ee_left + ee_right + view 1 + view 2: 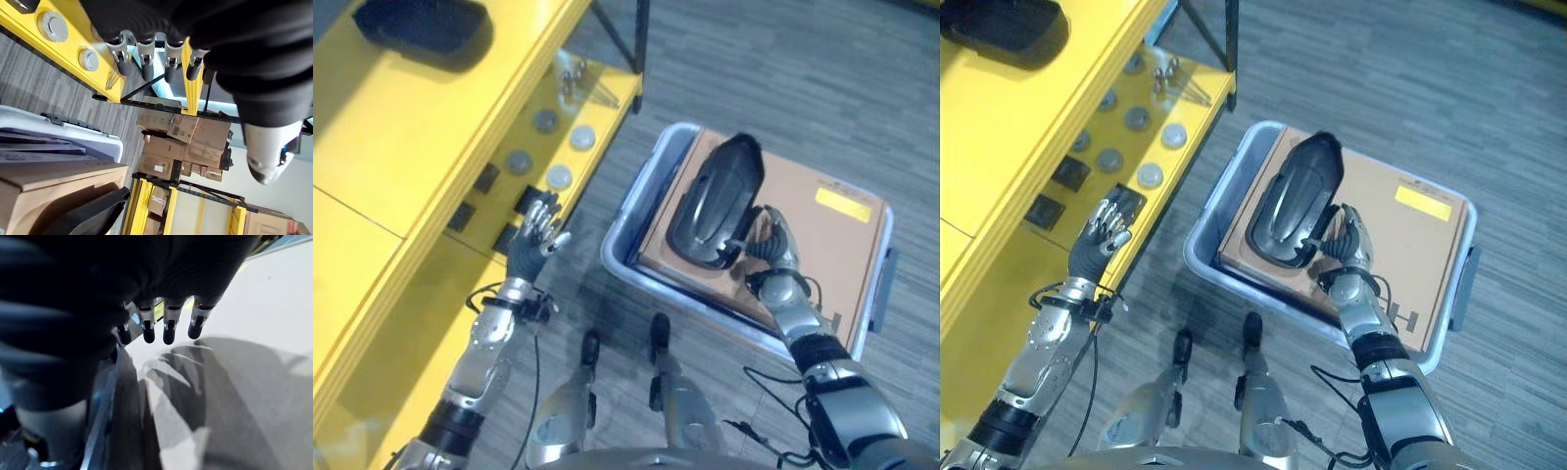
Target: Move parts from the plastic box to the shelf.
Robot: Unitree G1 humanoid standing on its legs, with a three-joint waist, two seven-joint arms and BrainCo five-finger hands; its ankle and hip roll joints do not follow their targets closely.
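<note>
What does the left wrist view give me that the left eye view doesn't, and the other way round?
Left wrist view alone: stacked cardboard boxes on racking in the background. Left eye view alone: the right hand against the black part lying on the brown cardboard in the plastic box, and another black part on the shelf's top. Both: the left hand, open near the yellow shelf, the round grey discs on it, and the plastic box.

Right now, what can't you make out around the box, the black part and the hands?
- Plastic box contents: a cardboard box covers the inside in both eye views.
- Right hand contact with the black part: its wrist view is too dark and close to tell.
- Second black part on the shelf: cut off by the frame's top edge.
- Left hand: open, holding nothing.
</note>
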